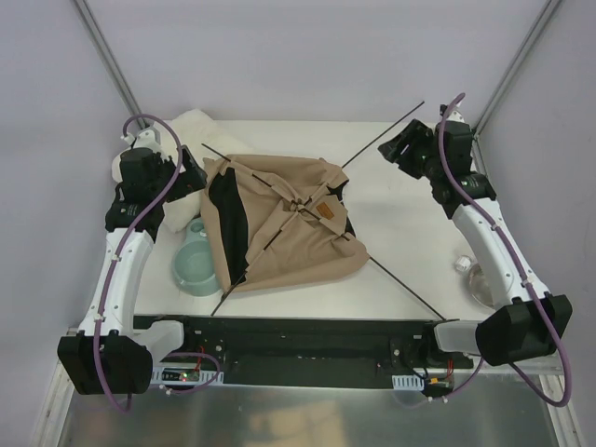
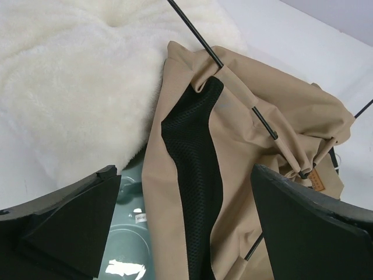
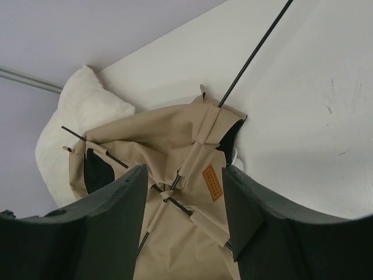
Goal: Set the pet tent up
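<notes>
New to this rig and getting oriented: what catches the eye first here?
The tan pet tent lies collapsed mid-table, its thin black poles crossing and sticking out past the fabric. A white fluffy cushion sits at the far left, and a pale green bowl at the tent's left edge. The left hand and right hand hover open, holding nothing.

The pet tent (image 1: 289, 233) lies flat in the middle of the table (image 1: 400, 214). Its poles (image 1: 391, 274) cross on top and jut past its corners. The cushion (image 1: 191, 126) sits behind its left corner. The bowl (image 1: 194, 268) sits at its front left, partly under its edge.
</notes>
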`<action>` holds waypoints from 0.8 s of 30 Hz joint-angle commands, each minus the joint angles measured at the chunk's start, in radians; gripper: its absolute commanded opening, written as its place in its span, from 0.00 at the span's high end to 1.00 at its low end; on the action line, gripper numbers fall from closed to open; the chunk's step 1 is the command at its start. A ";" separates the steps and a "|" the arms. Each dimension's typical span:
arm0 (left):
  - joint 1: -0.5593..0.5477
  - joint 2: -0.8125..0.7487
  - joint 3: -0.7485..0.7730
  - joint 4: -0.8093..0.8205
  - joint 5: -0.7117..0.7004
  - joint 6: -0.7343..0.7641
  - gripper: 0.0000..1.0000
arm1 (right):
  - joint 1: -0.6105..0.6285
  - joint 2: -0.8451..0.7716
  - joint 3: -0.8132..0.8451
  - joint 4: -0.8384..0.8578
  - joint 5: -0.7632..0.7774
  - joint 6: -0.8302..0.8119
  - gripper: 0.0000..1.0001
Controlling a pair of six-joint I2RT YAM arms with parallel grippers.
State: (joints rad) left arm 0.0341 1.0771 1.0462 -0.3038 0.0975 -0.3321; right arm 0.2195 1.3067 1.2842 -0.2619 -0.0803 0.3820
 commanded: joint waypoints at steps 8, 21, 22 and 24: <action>0.003 -0.055 -0.003 0.043 -0.057 -0.154 0.01 | 0.021 0.095 0.089 0.073 -0.058 0.021 0.38; 0.004 0.062 0.006 0.063 0.067 -0.091 0.02 | 0.198 0.408 0.291 0.234 -0.308 -0.037 0.43; 0.004 0.087 0.014 0.065 0.053 -0.116 0.03 | 0.219 0.442 0.326 0.237 -0.335 -0.049 0.46; 0.006 0.133 0.034 0.068 0.031 -0.139 0.07 | 0.253 0.517 0.403 0.239 -0.374 -0.067 0.51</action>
State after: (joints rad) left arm 0.0341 1.1393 1.0264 -0.2661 0.1535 -0.4065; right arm 0.4107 1.7294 1.5482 -0.1104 -0.3271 0.3668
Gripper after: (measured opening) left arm 0.961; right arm 0.533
